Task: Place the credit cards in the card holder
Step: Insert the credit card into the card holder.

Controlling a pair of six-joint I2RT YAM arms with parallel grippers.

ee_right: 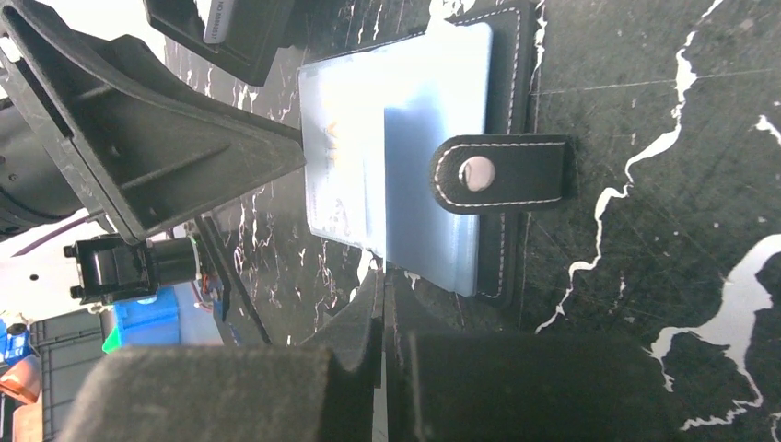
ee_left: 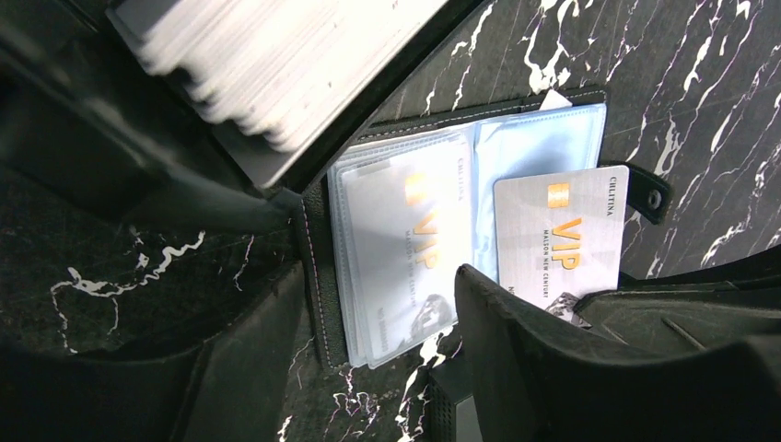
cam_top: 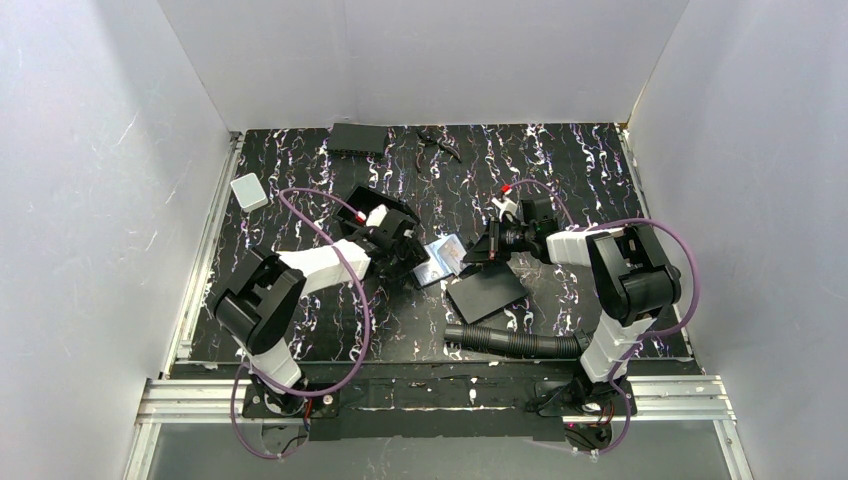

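one black sheet (cam_top: 485,292) nearby; card holder (cam_top: 443,258) between spread left gripper (ee_left: 376,281), closed right gripper (ee_right: 380,290).

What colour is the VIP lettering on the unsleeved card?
Gold-orange, on the silvery card; best seen in the left wrist view.

The black stitched holder (ee_left: 316,276) is laid open on the tabletop (ee_left: 700,74). One silver VIP card (ee_left: 396,249) is seen within its left clear sleeves (ee_left: 364,336); a second card (ee_left: 562,230) is held by the right gripper above the pale-blue right sleeve (ee_left: 534,138), overhanging the edge.
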